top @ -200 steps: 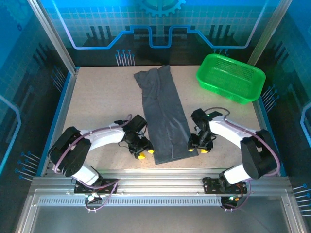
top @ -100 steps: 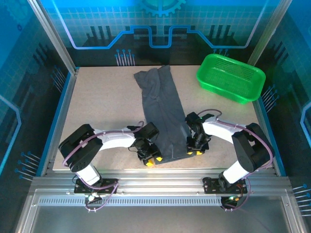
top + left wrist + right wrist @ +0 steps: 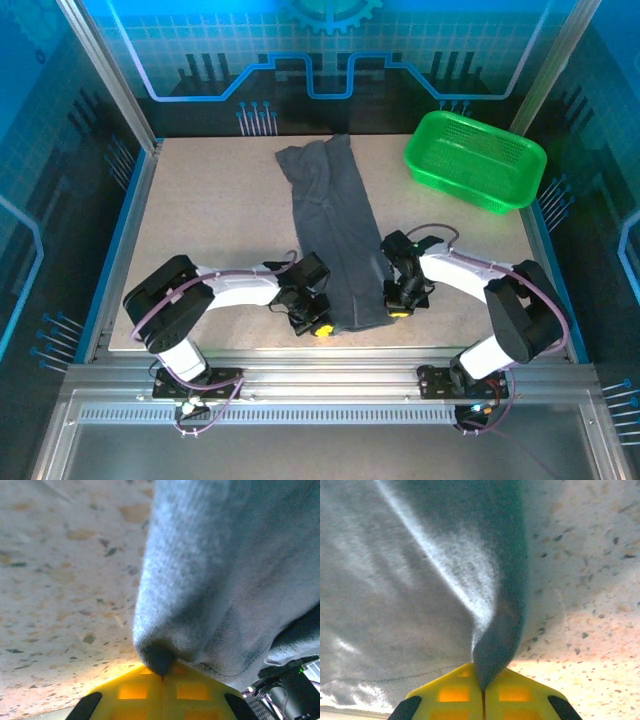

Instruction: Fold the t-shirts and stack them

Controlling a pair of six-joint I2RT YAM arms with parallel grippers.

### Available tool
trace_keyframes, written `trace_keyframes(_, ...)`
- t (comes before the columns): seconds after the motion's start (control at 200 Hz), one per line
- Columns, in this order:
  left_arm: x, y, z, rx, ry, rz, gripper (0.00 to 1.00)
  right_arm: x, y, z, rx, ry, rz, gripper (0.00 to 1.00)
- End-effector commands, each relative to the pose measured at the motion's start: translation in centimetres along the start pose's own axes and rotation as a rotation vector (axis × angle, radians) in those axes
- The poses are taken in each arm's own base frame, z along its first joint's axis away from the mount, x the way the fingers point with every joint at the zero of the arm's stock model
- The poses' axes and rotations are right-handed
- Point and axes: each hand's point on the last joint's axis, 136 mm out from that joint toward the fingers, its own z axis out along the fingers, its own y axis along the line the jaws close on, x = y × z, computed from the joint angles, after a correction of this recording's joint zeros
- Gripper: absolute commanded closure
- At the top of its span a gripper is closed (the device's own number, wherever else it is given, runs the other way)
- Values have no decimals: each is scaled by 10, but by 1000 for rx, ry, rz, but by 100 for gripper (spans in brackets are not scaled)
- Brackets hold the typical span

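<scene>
From the top external view I see the t-shirt (image 3: pixel 335 235) lying as a long narrow strip on the table (image 3: pixel 200 220), its long axis running from the near edge away toward the far wall, leaning slightly left at the far end; the green basket (image 3: pixel 475 160) sits well apart at the far right. The left gripper (image 3: pixel 318 326) is at the near-left corner and the right gripper (image 3: pixel 398 310) at the near-right edge, so each arm has its own side and the rest of the strip lies straight ahead of both.

On the left wrist view, the yellow fingers (image 3: pixel 140 692) are pressed together with a peak of grey fabric (image 3: pixel 225 570) pinched between them.

On the right wrist view, the fingers (image 3: pixel 510 692) are likewise clamped on a fold of the cloth (image 3: pixel 410 580); I judge the near end should go forward along that axis.
</scene>
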Motion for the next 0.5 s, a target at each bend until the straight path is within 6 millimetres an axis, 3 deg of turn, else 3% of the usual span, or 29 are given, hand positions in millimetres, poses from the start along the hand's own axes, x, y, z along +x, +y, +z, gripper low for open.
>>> trace_keyframes(0.0, -23, 23, -18, -4, -171, -21, 100, 21, 16, -7, -55, 34, -16, 100)
trace_keyframes(0.23, 4, 72, -44, 24, -165, -96, 100, 52, 49, -11, -133, 86, -26, 100)
trace_keyframes(0.32, 8, 70, -48, 98, -162, -114, 100, 58, 53, -15, -140, 82, -4, 100)
trace_keyframes(0.495, 9, 43, -58, 213, -165, -91, 100, 54, 61, -33, -173, 48, 34, 100)
